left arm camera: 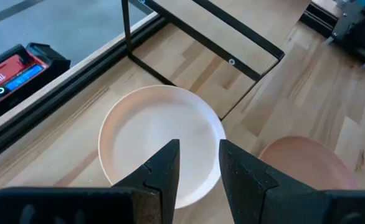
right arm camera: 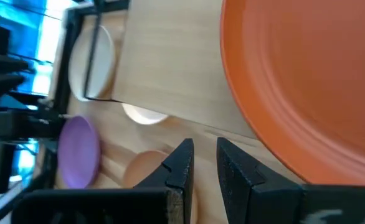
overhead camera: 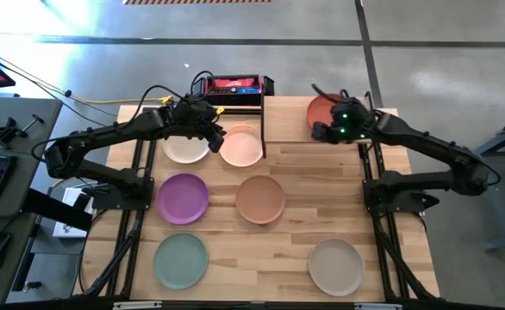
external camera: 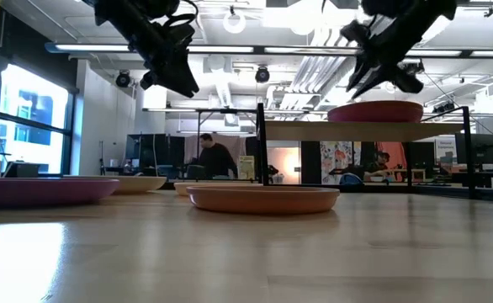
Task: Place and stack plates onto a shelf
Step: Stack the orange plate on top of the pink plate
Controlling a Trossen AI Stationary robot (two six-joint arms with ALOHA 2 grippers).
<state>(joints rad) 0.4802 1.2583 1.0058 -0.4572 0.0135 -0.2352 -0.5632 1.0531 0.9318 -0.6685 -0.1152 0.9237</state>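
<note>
A lab: open ceiling ducts (external camera: 230,80), desk monitors (external camera: 463,148), concrete floor (overhead camera: 80,60).

— How are my two arms sitting?

— I see both raised clear of the tabletop (overhead camera: 278,250), each reaching in from its own side toward the far edge. My left end effector (left arm camera: 198,163) slants down, its fingers (left arm camera: 161,171) parted by a narrow gap, nothing between them.

— And the right one?

— My right end effector (right arm camera: 204,163) hangs tilted, elbow bent back behind it, fingers a slim gap apart and gripping nothing.
</note>
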